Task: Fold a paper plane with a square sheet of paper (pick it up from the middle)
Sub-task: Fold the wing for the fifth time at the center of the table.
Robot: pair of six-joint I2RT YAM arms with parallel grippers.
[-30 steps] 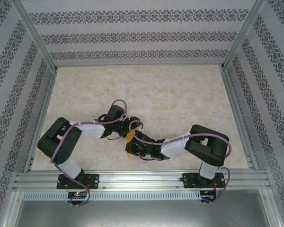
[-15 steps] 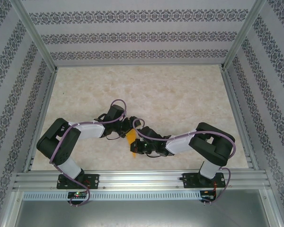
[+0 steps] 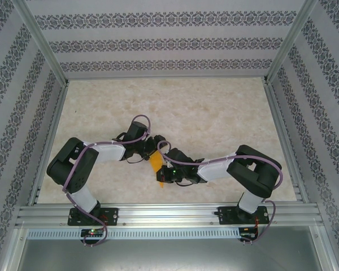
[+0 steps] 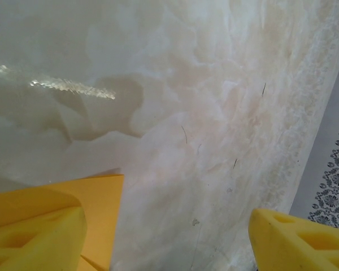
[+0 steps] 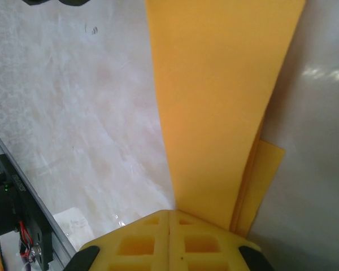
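The square sheet of paper point(image 3: 156, 167) is orange-yellow and folded into a narrow pointed wedge, lying between the two grippers near the table's front middle. My right gripper point(image 3: 164, 179) is at its near end. In the right wrist view the two yellow fingers point(image 5: 130, 245) press together, and the paper's point(image 5: 214, 107) narrow tip runs in between them at my right gripper point(image 5: 170, 217), with a second layer showing along its right edge. My left gripper point(image 3: 152, 151) stands open over the paper's far end. In the left wrist view the paper point(image 4: 99, 206) lies beside the left finger point(image 4: 37, 237), and bare table shows inside my left gripper point(image 4: 169, 243).
The marble-patterned table point(image 3: 214, 113) is walled by patterned panels point(image 3: 158, 45) on three sides. An aluminium rail point(image 3: 169, 214) with both arm bases runs along the near edge, close behind the right gripper.
The right arm has shifted to the right and carried the paper's near end slightly right. The left gripper has edged toward the far side and stayed open.
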